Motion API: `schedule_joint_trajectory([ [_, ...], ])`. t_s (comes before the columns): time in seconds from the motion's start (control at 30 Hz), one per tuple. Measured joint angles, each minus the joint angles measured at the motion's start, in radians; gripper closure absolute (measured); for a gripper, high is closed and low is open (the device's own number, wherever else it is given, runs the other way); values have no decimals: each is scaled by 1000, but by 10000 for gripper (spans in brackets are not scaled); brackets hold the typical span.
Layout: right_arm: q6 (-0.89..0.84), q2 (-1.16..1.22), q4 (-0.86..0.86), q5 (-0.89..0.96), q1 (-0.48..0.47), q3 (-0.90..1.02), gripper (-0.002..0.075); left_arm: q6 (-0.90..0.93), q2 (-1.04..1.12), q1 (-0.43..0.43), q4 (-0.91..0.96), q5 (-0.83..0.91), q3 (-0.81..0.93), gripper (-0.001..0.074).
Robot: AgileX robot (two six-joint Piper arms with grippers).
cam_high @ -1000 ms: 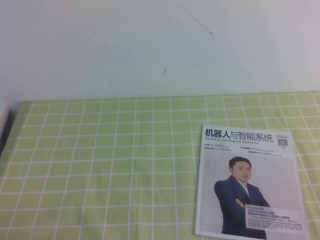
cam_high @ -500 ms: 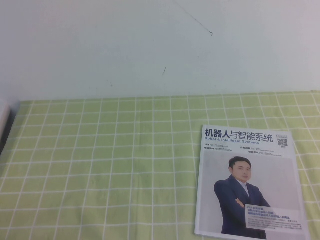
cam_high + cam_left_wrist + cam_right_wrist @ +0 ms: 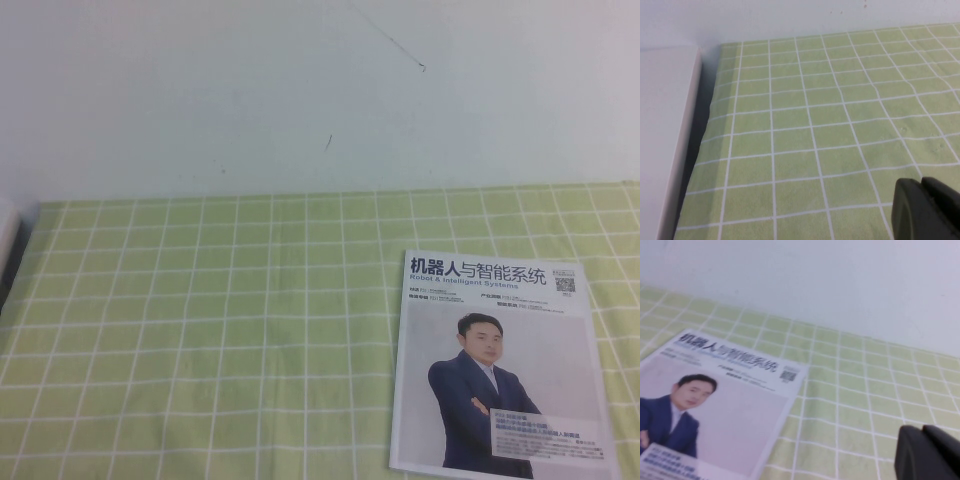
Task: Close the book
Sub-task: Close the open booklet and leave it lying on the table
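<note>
A magazine-like book (image 3: 500,370) lies shut and flat on the green checked cloth at the near right, cover up, showing a man in a dark suit and Chinese title text. The right wrist view also shows the book (image 3: 715,400). Neither arm appears in the high view. My left gripper (image 3: 921,186) is shut over bare cloth on the table's left side, holding nothing. My right gripper (image 3: 921,432) is shut too, hovering over cloth off to one side of the book and apart from it.
The green checked tablecloth (image 3: 200,330) covers the table up to a white wall (image 3: 300,90) at the back. A white board or box (image 3: 662,130) stands along the cloth's left edge.
</note>
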Motion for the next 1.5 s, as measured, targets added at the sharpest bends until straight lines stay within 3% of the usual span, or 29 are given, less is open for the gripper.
schedule_joint_trajectory([
  [0.17, 162, -90, -112, -87, -31, 122, 729, 0, 0, 0, -1, 0, 0, 738],
  [0.37, 251, -123, -154, 57, -31, 123, 729, 0, 0, 0, -2, 0, 0, 738],
  [1.5, 257, -123, -154, 73, -23, 121, 729, 2, 0, 0, -2, 0, 0, 738],
])
